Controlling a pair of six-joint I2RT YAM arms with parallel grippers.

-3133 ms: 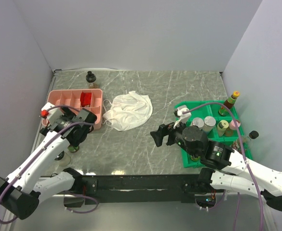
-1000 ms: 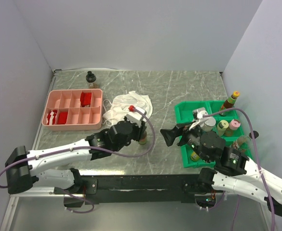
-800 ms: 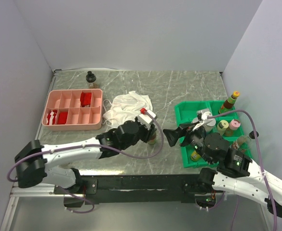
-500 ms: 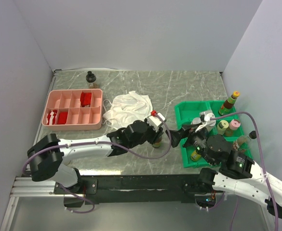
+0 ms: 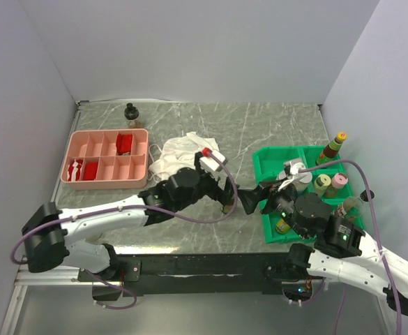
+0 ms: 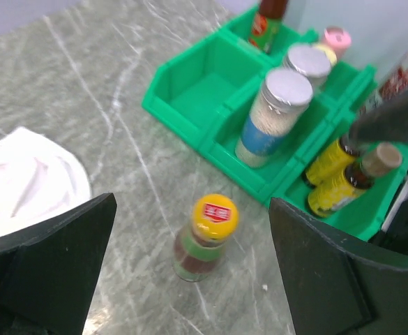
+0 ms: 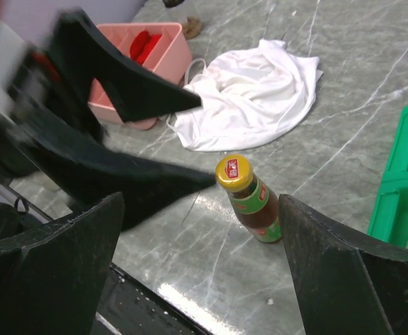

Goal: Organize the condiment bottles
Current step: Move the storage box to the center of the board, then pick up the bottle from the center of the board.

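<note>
A small bottle of dark sauce [image 6: 205, 241] with a yellow cap and green label stands upright and free on the grey table, just left of the green tray [image 6: 202, 85]. My left gripper [image 6: 191, 209] is open and hovers above it, one finger on each side, not touching. In the right wrist view the same bottle [image 7: 251, 201] stands between my right gripper's [image 7: 200, 209] open fingers, ahead of them. In the top view both grippers meet at mid-table, left gripper [image 5: 226, 193] and right gripper [image 5: 254, 198], and hide most of the bottle.
The green tray [image 5: 270, 164] holds several bottles: a blue-labelled clear jar [image 6: 270, 118], a silver-capped jar [image 6: 308, 63], a pink-capped one [image 6: 336, 38], yellow ones [image 6: 333, 159]. White cloth [image 5: 183, 157], pink tray [image 5: 106, 167], and one dark bottle [image 5: 130, 114] at the back.
My left arm carried the yellow-capped bottle from the front left to mid-table, set it down, let go and drew up and back. My right gripper moved slightly towards it.
</note>
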